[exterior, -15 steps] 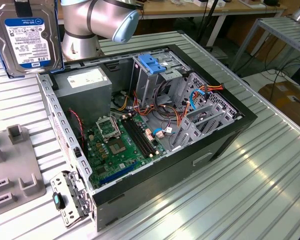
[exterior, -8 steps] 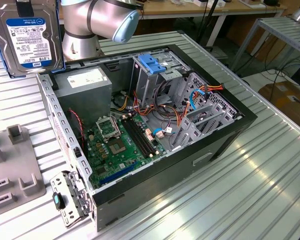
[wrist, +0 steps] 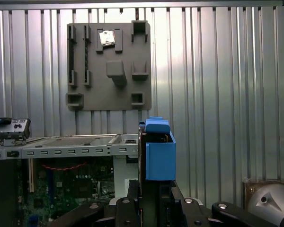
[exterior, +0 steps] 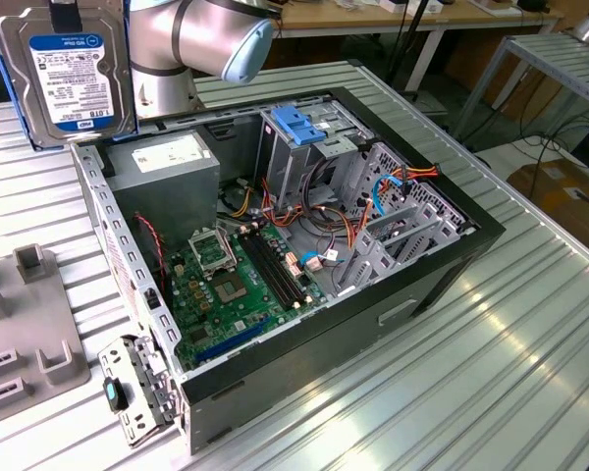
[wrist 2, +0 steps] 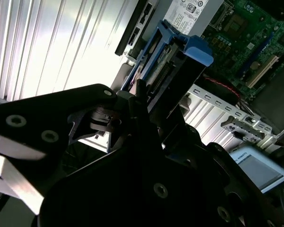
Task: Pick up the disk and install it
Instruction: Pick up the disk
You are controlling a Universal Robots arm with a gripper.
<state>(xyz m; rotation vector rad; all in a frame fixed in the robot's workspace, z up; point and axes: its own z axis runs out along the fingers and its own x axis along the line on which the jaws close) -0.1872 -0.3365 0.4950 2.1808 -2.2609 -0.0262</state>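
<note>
The disk (exterior: 74, 71) hung upright, clear above a corner edge of the open computer case (exterior: 304, 245), with bare ribbed surface (exterior: 491, 373) alongside. The claw (wrist: 156, 196) was clamped narrow on the disk's sides.

Open computer case (exterior: 373, 329) on ribbed table (exterior: 501, 392), grey fixture plate (wrist: 102, 97) nearby.

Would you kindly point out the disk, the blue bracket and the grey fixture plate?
the disk (exterior: 71, 78): exterior view, on its blue-and-white label.
the blue bracket (exterior: 296, 126): exterior view, on its flat top, above the drive cage.
the grey fixture plate (wrist: 104, 97): first wrist view, on a bare flat part.
</note>
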